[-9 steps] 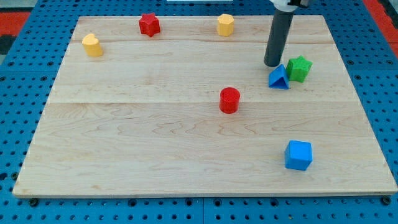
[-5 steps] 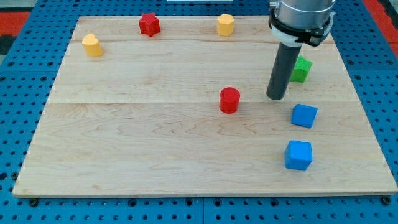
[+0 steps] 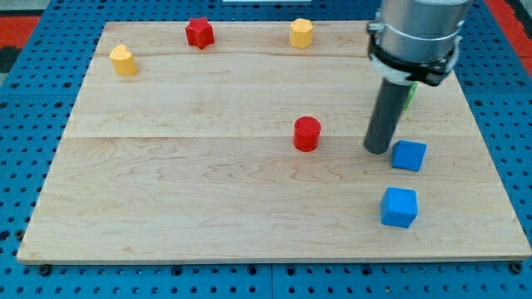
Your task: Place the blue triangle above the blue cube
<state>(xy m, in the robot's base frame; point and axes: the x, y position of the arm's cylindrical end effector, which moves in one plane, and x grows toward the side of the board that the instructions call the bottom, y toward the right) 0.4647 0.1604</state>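
Though I look for printing or labels, none of the blocks and no part of the board carries any writing I can read. Nearest the board's bottom edge, toward its right corner, sits the blue cube [image 3: 399, 207]. Just above it, close to the right edge, lies the blue triangle [image 3: 408, 155]; from this angle it shows a squarish face, so its shape is hard to make out. My tip [image 3: 378, 150] rests on the wooden board [image 3: 166, 191] just beside that block's left side, so close that I cannot tell whether the two touch. I end in a plain rod, with no jaws to open or close, and I hold nothing.

Near the board's middle, well to the left of my tip, stands the red cylinder [image 3: 307, 133]. Behind my rod, near the right edge, only a sliver of the green block [image 3: 410, 90] peeks out; the rest is hidden and its shape is unclear. Along the top edge sit a yellow block [image 3: 301, 32] and a red star [image 3: 199, 32], and another yellow block [image 3: 123, 60] lies near the top left corner. My upper body is cut off by the view's top.
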